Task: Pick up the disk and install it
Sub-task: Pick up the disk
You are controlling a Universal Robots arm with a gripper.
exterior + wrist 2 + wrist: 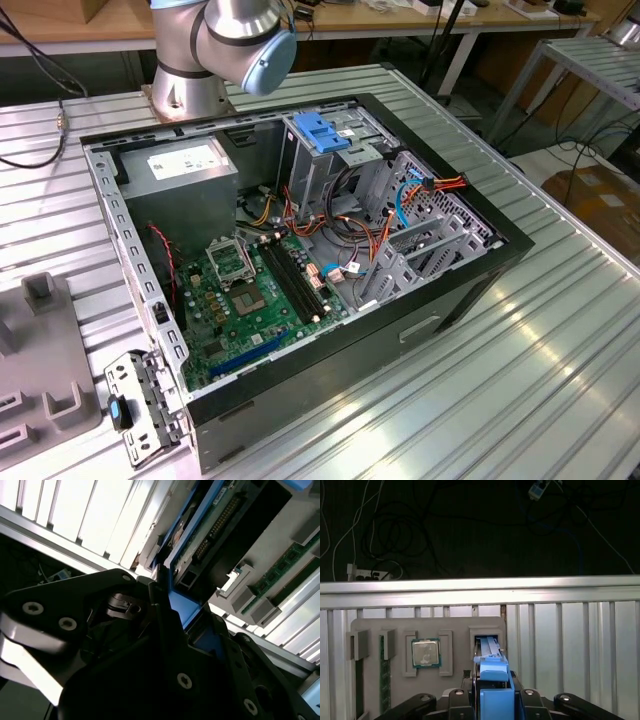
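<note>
Hand (493, 687) clamps disk (493, 666) standing in grey tray (455, 630) slot; disk btm hidden, hand cut off.

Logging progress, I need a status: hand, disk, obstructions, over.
Hand shut on the disk, at its slot in the grey tray. Computer case lies open.
</note>
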